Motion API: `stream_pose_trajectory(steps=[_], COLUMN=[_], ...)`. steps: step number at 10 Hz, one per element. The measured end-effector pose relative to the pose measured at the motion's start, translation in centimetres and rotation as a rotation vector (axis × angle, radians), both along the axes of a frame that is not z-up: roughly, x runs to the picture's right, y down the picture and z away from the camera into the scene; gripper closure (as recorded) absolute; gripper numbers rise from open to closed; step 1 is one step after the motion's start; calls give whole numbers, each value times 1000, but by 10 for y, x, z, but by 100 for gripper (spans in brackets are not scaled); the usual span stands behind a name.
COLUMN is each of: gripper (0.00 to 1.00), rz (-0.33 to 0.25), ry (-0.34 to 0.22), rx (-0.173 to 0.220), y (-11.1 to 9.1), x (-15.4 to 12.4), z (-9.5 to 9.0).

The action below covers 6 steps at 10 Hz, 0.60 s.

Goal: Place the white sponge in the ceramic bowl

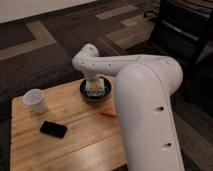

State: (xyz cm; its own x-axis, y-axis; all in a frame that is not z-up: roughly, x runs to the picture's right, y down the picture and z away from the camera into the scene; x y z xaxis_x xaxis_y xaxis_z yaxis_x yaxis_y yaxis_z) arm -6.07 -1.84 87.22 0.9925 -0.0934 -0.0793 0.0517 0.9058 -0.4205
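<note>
gripper [95,85] white, over bowl | ceramic bowl [85,93] dark blue-black | cup [35,99] white | phone [53,129] black
</note>
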Motion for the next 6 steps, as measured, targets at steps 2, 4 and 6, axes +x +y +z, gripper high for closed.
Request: stream_pose_trajectory(steps=[2,4,6], gripper=[22,20,20], rz=[0,0,0], ry=[0,0,0], rx=[0,0,0], y=[0,0,0], x=[0,0,0], z=[0,0,0])
